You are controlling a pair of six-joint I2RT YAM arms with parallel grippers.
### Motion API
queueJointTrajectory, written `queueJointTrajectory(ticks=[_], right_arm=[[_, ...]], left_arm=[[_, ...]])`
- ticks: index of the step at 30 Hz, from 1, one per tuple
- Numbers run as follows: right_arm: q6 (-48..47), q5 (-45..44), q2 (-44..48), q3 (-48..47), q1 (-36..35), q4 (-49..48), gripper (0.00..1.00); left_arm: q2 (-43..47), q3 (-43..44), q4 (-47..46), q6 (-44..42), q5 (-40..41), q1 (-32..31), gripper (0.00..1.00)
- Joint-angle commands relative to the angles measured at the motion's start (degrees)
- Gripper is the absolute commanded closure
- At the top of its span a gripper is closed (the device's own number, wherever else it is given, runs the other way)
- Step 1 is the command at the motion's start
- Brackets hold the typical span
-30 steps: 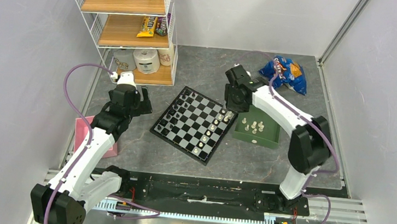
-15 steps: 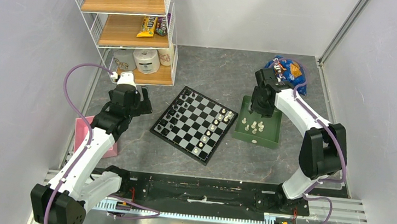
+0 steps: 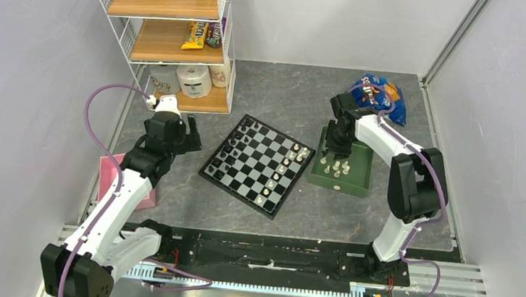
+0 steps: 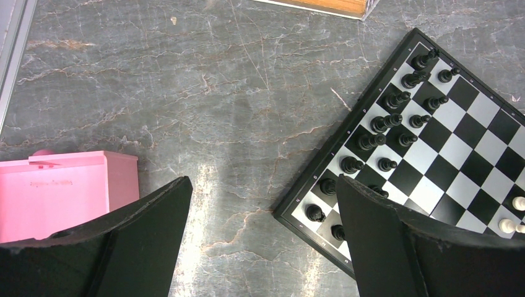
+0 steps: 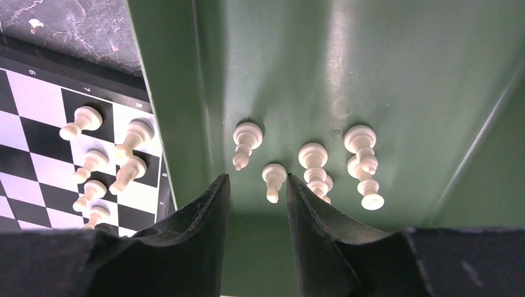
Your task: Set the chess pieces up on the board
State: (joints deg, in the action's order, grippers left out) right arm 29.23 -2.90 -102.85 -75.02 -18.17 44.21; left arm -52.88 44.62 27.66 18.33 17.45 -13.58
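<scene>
The left gripper (image 4: 263, 185), jaws wide apart and empty, hovers off the left edge of the board (image 3: 253, 163). Inside the green tray (image 5: 402, 93), by its board-side wall, upright chess pieces (image 5: 311, 154) stand just ahead of the nearer right gripper (image 5: 257, 179), whose jaws are narrowly apart and empty.

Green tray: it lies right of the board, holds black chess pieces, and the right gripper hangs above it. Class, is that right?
No: the chess pieces in the green tray are cream-white, not black, as the right wrist view shows. The rest stands.
</scene>
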Motion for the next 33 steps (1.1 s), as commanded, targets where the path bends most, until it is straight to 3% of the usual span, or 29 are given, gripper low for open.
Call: queueJointTrajectory(ticks=[1,26,33], right_arm=[[-1.0,1.1,-1.0,-3.0,-0.9,-1.4,0.55],[-1.6,-2.2,-5.5,-4.4,-1.6,-2.2,0.69],[-1.5,-2.0,-5.9,-4.4,-1.8,-2.5,0.78]], left_arm=[[0.0,1.0,-0.8,-0.7,-0.1,0.2,0.06],[0.3,1.0,-0.8,-0.7,-0.5,0.2,0.06],[0.3,1.0,-0.8,-0.7,-0.5,0.2,0.06]])
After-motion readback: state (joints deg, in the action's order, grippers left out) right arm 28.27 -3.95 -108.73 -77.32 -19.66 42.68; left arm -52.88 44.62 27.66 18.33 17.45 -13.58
